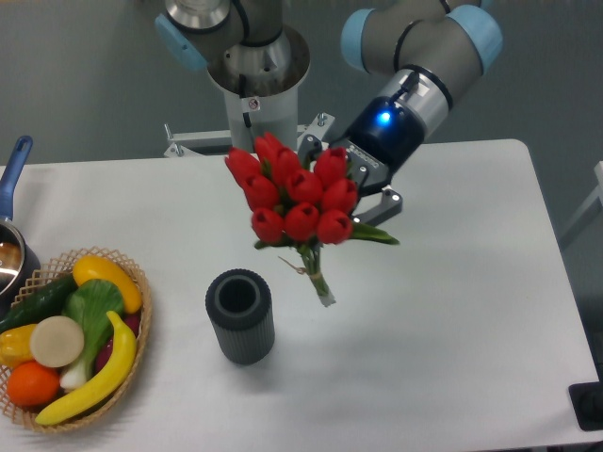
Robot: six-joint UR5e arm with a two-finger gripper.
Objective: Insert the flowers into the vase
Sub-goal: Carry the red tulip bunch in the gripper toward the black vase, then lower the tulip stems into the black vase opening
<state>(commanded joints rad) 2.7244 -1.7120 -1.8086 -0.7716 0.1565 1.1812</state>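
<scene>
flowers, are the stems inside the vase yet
No, the flowers hang in the air in the gripper, their stem ends up and to the right of the vase, whose opening shows empty.

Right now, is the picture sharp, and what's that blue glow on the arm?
In the fixed camera view the picture is mostly sharp and evenly lit: the flowers, vase and fruit basket look crisp, with only soft shadows on the table. The glow is a small blue light just above the gripper.

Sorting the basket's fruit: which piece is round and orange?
The orange at the basket's lower left; the bananas are long and yellow.
</scene>
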